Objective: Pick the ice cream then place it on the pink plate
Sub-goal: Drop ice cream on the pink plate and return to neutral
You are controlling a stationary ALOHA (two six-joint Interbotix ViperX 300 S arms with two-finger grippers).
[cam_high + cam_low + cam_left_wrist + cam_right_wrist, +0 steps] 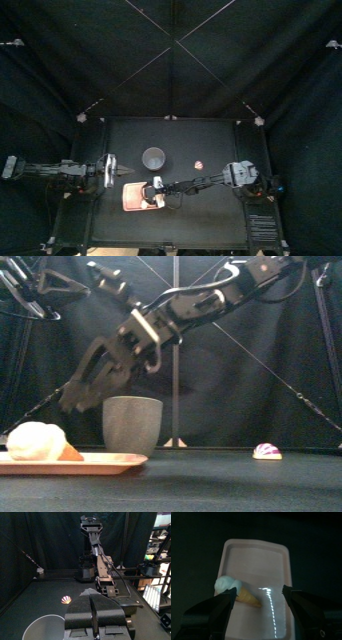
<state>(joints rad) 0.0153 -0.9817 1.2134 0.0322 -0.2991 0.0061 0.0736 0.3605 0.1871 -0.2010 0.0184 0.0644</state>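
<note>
One ice cream [236,591] lies on its side on the pink tray [258,557], left of centre toward the front of the counter [201,225]. My right hand [260,591] hangs over it, jaws apart and holding nothing. From the wrist, the white scoop sits close to one jaw and the cone slants into the gap between the two, so its long axis runs roughly across my opening rather than along it. From the front, the scoop points to the tray's left end and the cone tip to the right, with bare tray beyond the tip. My right arm, reaching in past the middle, is the one directly above the toy. My left hand [93,609] rests at the left side of the counter, jaws together. By my reading the placing is done, and the move ahead is a straight lift away. The room above is open. The grey cup [132,424] stands just behind the tray's right end, so I would keep clear of that side. A small toy [267,450] lies well apart to the right.
</note>
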